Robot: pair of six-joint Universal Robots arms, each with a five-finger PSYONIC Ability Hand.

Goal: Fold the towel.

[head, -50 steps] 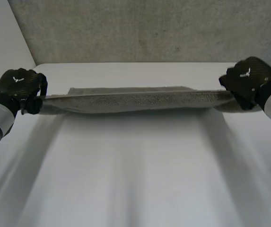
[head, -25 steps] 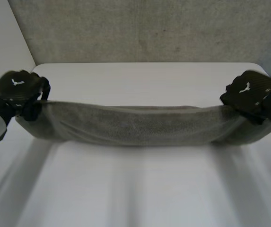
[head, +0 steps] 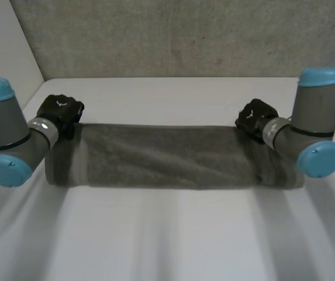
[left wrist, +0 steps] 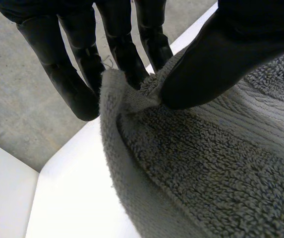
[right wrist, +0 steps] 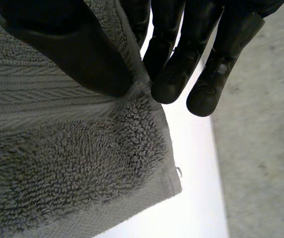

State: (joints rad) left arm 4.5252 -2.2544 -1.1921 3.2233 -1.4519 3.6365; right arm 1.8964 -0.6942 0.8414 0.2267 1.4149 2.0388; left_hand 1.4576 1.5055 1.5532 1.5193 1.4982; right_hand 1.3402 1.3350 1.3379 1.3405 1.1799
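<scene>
Head view: fingers (left wrist: 127,54) of left hand (head: 61,110) and right hand (head: 254,116) pinch the towel (head: 167,158) at far corners, table (head: 167,234) showing around.

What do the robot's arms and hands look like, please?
The left arm and right arm are thick grey tubes with round light-blue caps and a silvery band at each wrist. The left hand and right hand are black, each with a small white mark on its back and smooth, rounded fingers.
</scene>
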